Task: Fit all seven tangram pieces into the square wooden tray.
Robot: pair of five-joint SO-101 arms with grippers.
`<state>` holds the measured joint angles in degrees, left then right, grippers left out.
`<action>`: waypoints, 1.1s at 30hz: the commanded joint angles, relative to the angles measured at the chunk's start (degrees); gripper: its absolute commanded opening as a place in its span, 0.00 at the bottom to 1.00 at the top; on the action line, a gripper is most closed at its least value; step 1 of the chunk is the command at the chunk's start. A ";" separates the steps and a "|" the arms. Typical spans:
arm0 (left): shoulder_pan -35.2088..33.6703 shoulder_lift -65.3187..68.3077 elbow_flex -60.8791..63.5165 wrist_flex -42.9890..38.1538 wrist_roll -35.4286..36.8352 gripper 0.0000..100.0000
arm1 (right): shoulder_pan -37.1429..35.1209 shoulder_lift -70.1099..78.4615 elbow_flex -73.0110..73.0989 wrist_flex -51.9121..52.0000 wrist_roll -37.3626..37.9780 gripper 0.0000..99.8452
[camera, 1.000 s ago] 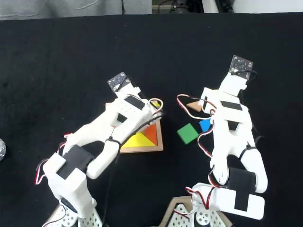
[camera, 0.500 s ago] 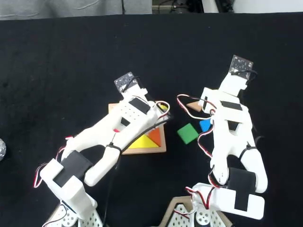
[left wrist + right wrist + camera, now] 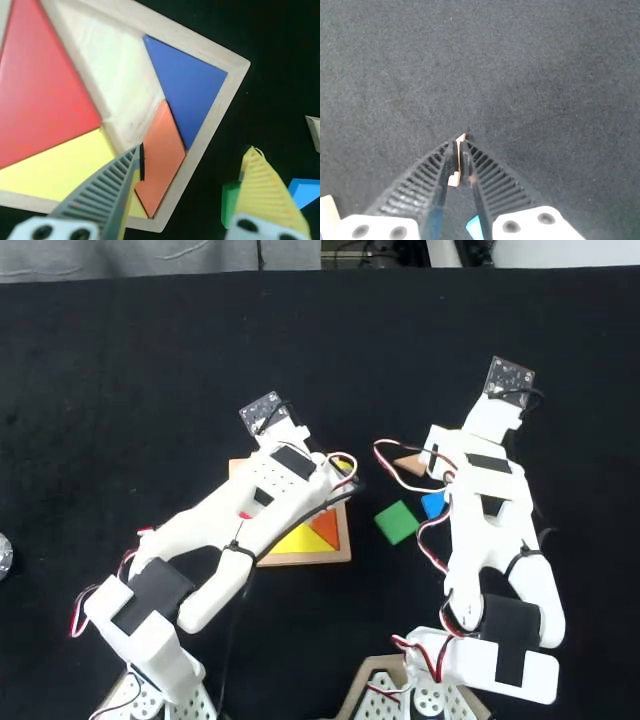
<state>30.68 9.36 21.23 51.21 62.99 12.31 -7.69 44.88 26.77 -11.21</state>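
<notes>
- Left wrist view: my left fingers (image 3: 112, 192) stand apart. One tip is at the seam between the orange piece (image 3: 162, 150) and the yellow triangle (image 3: 55, 170), and the other hangs outside the tray (image 3: 220, 107), near the green piece (image 3: 229, 202).
- Orange looks seated against the blue triangle (image 3: 187, 87) and the rim. I judge the step is squaring it up, so I'd press gently along the seam without lifting yellow.
- Beyond it, the red triangle (image 3: 40, 90) borders a bare gap (image 3: 117, 80). I'd keep that gap's edges clean for what is left.
- Three pieces wait on the bench (image 3: 120, 390) beside the tray: green, a small blue piece (image 3: 432, 503) and a tan piece (image 3: 410, 464). Green is nearest, so I'd take it next.
- Farthest out, my right fingers (image 3: 427, 190) are pressed together over bare bench, with a pale sliver between them that I cannot identify.
</notes>
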 commanded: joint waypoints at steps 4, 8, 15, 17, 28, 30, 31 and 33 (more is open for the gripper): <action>-1.54 -2.90 -0.66 -0.53 -0.26 0.32 | -0.97 -2.68 -1.98 -0.70 -0.26 0.01; -1.27 -2.99 0.92 -2.46 -0.26 0.32 | -0.97 -2.68 -1.98 -0.70 -0.26 0.01; -0.04 -2.99 1.54 -2.99 -0.26 0.32 | -0.97 -2.68 -1.98 -0.70 -0.26 0.01; 0.75 -2.99 1.54 -2.99 -0.26 0.32 | -0.97 -2.68 -1.98 -0.70 -0.26 0.01; 0.84 -3.60 1.19 -2.64 -0.26 0.32 | -0.97 -2.68 -1.98 -0.70 -0.26 0.01; -0.31 -3.60 1.10 -2.64 -0.26 0.32 | -0.97 -2.68 -1.98 -0.70 -0.26 0.01; -1.10 -3.60 1.10 -2.64 -0.26 0.32 | -0.97 -2.68 -1.98 -0.70 -0.26 0.01; -2.42 -3.60 1.10 -2.55 -0.26 0.32 | -0.97 -2.68 -1.98 -0.70 -0.26 0.01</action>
<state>30.42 9.19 22.99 48.84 62.99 12.31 -7.69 44.88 26.77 -11.21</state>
